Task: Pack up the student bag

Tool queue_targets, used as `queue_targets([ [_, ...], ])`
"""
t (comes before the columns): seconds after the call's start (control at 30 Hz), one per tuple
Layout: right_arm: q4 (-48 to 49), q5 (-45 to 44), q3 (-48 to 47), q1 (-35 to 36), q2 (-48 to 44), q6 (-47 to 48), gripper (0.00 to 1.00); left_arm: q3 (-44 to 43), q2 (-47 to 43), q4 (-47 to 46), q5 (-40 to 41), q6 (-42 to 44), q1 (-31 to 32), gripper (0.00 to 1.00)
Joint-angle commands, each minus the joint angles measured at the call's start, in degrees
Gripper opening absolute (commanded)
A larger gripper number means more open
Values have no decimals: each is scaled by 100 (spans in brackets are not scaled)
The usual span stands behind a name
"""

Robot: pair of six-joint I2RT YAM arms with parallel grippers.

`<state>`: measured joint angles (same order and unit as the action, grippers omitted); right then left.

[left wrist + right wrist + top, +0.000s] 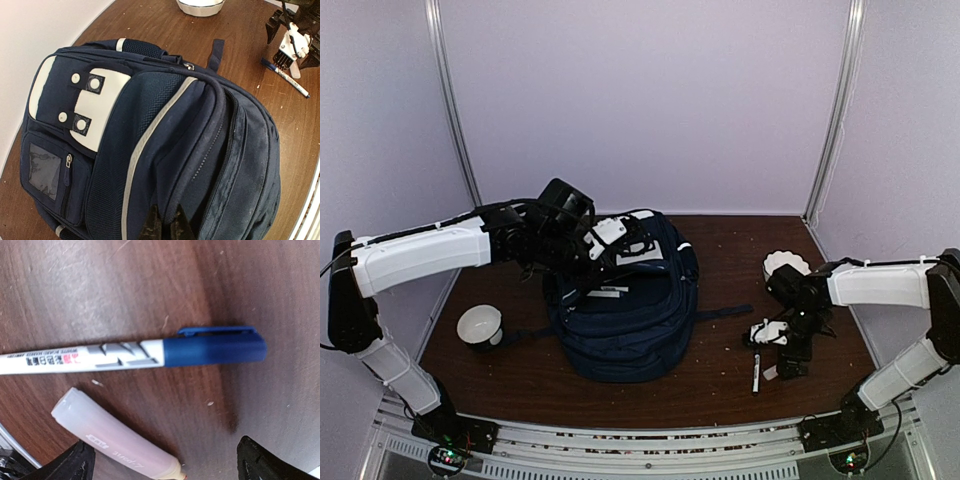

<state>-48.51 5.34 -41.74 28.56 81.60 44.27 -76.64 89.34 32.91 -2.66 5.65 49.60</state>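
Well, a dark brown wooden table (720, 385) is filling the lower half of the top view, and pale lilac walls (650, 100) are closing it in on three sides. The bag (625, 325) is lying in the centre of the table, with its white patches facing up. A bowl (480, 325) is sitting at the left of it, and a white dish (786, 265) is standing at the right, near the back edge.

The left gripper (165, 226) is hanging over the bag from the upper left. Its fingers are pressed together and are touching the dark fabric at the bag's edge. Whether they are pinching any fabric, I cannot tell. The right gripper (170, 465) is hanging at the right with its fingers spread wide. It is holding nothing, just above a pen (125, 355) and a tube (115, 440) that are lying side by side on the wood.

The right wrist view is showing the pen's blue cap, its printed white barrel and the pinkish tube, while from above these are only small marks. The left wrist view is showing the bag's clear window pocket and grey stripe.
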Motion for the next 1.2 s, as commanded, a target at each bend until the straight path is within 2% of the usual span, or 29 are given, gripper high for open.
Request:
queue_targets([
  [0.0, 514, -144, 126, -4, -259, 171, 100, -281, -21, -311, -45, 2, 6, 0],
  [0.1, 798, -364, 105, -43, -362, 14, 100, -272, -8, -311, -13, 6, 6, 0],
  [0.2, 178, -111, -222, -136, -383, 21, 100, -272, -11, -311, -6, 14, 8, 0],
  [0.3, -310, 245, -291, -131, -925, 174, 100, -279, -12, -302, -6, 19, 5, 0],
  [0.4, -624, 246, -517, -131, -1500, 149, 100, -281, -9, -303, -23, 17, 5, 0],
  [0.53, -442, -9, -1180, -286, -2010, -647, 100, -294, 17, -307, -33, 15, 5, 0],
  [0.6, -624, 682, -1543, -686, -1711, -1033, 100, -299, 32, -302, -48, 15, 5, 0],
  [0.7, -1657, 1620, -1803, -836, -929, -532, 100, -292, 40, -302, -59, 2, 5, 0],
  [0.8, -1903, 1833, -1618, -834, -598, -84, 89, -290, 39, -303, -63, 2, 6, 0],
  [0.93, -1640, 1746, -1171, -815, -659, 175, 84, -289, 13, -304, -54, -5, 6, 0],
  [1.03, -1270, 1134, -919, -682, -530, -69, 69, -290, 13, -305, -55, -4, 6, 0],
  [1.17, -953, 944, -737, -524, -316, -607, 59, -299, 14, -302, -79, -3, 5, 0],
])
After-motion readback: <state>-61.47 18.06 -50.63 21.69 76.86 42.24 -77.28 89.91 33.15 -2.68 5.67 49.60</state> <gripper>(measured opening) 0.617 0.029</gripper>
